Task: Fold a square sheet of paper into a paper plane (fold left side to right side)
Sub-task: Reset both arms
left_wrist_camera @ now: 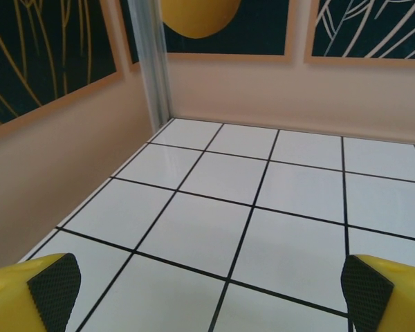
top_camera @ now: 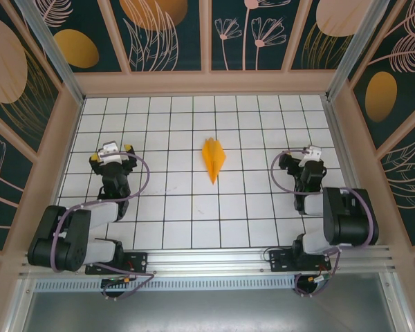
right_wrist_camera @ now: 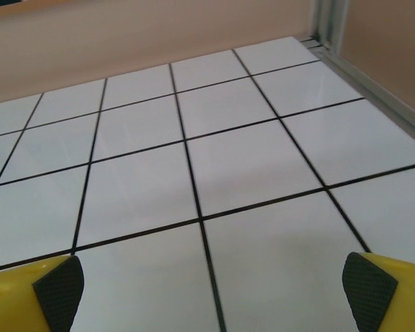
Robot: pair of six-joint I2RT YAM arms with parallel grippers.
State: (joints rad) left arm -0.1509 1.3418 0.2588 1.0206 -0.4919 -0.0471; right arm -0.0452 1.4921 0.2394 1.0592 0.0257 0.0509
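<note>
The bright orange paper plane (top_camera: 213, 158) lies flat near the middle of the white grid table (top_camera: 194, 207), a slim dart with its point toward the near side. My left gripper (top_camera: 113, 153) rests well to its left, open, with nothing between its yellow fingers (left_wrist_camera: 45, 287). My right gripper (top_camera: 303, 155) sits well to the plane's right, also open and empty, its black pads (right_wrist_camera: 366, 290) spread wide over bare tiles.
Beige walls with dark floral panels (top_camera: 169, 34) close in the table on three sides. A metal corner post (left_wrist_camera: 152, 62) stands at the far left corner. An aluminium rail (top_camera: 214, 259) runs along the near edge by the arm bases.
</note>
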